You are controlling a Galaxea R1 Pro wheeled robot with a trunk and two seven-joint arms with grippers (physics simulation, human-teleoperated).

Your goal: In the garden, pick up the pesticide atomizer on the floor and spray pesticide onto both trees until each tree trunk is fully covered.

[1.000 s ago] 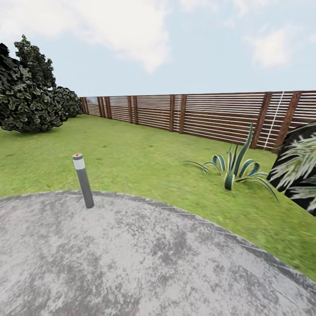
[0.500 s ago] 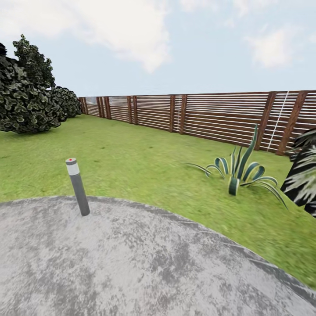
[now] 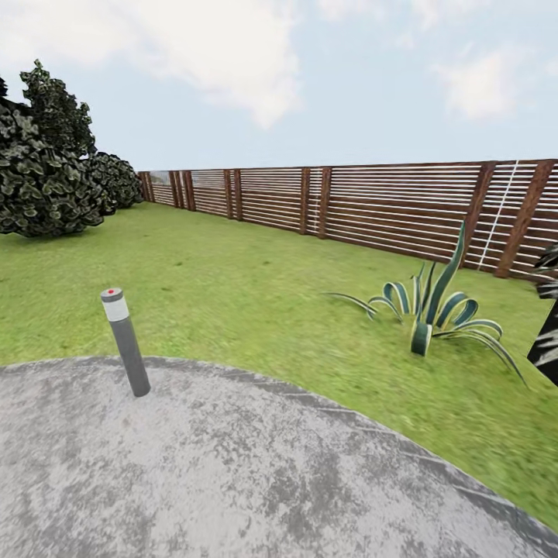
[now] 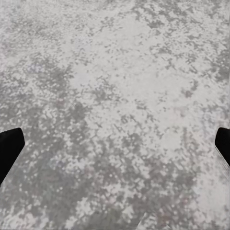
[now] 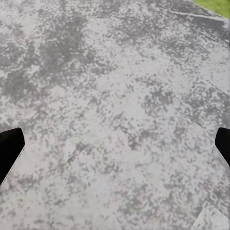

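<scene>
Lawn [image 3: 232, 279]: wide, green, beyond the patio; seen from the head.
Slat fence [image 3: 372, 205]: reddish-brown, 12 to 2 o'clock.
Floor [image 3: 232, 473]: grey speckled paving, kerbed; the right wrist view catches grass at its edge.
Dark bushes [image 3: 46, 178]: 10 o'clock.
Spiky plant [image 3: 434, 310]: 3 o'clock.
Bollard lamp [image 3: 124, 341]: 11 o'clock, on the kerb.
Left gripper [image 4: 115, 143], right gripper [image 5: 115, 143]: fingers spread wide, empty, over the paving.

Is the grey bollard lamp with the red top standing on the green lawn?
No, the grey bollard lamp with the red top stands on the grey stone patio, just inside its kerb edge.
</scene>
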